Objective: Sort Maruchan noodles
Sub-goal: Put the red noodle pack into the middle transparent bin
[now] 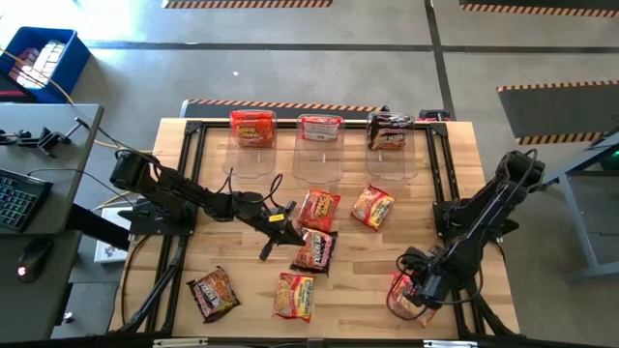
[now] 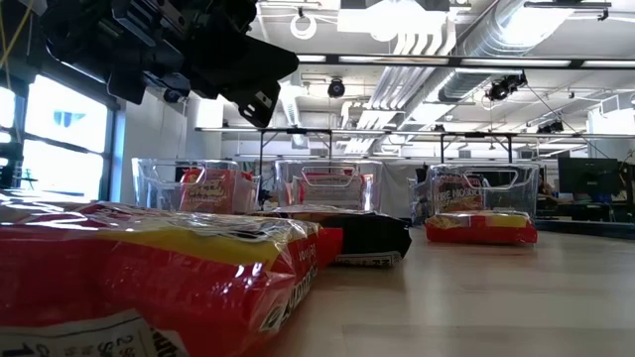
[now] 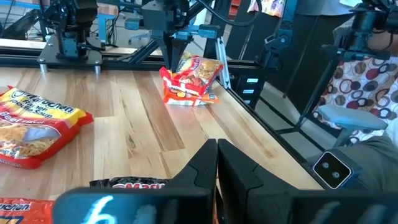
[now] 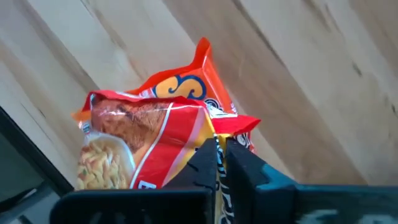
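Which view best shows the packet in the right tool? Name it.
The right wrist view: the red packet is close up in it, pinched by the right tool. The high view shows it small at the table's edge; the left wrist view, distant.

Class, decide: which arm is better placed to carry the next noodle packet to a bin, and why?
The right. Its gripper is already shut on a red packet at the table's front right corner, while the left gripper hangs shut and empty above the middle packets.

A grey concrete floor (image 1: 319,24) with striped hazard tape (image 1: 247,4) surrounds the wooden table (image 1: 358,280). A desk with keyboard (image 1: 17,198) stands left. Ceiling ducts (image 2: 437,45) and a bright window (image 2: 62,139) show beyond.
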